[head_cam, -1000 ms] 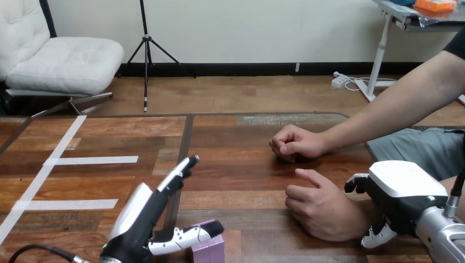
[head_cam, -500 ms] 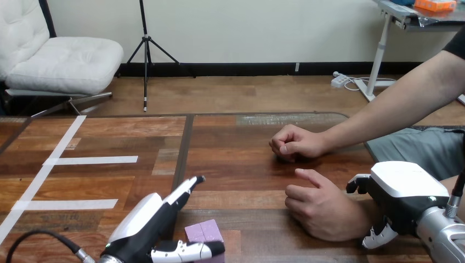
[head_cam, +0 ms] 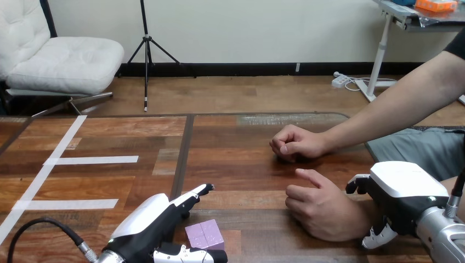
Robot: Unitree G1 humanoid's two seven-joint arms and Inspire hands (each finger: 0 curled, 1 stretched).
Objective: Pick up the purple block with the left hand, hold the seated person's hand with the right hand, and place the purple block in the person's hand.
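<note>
Block (head_cam: 204,234) was sitting flat on the counter (head_cam: 247,181) at the bottom middle of the frame, so not picked up yet. Left hand (head_cam: 156,224) lay low just left of it, fingers (head_cam: 193,195) straight and pointing up-frame past the block, thumb (head_cam: 192,255) out along the bottom edge. That put the block in the gap between them with nothing pinched; couldn't tell if either actually touched it.

Right hand (head_cam: 403,194) at lower right looked further along. It sat over the person's wrist (head_cam: 356,216) with its fingers curled down round it on both sides, so I'd call the holding part done. Person's hand (head_cam: 323,211) was knuckles up though, loosely closed with one finger poking out, so no open palm to drop anything into. Their other hand (head_cam: 296,143) was a fist up-frame.

Left to do, my guess: close on the block, lift, carry it right, place it.
</note>
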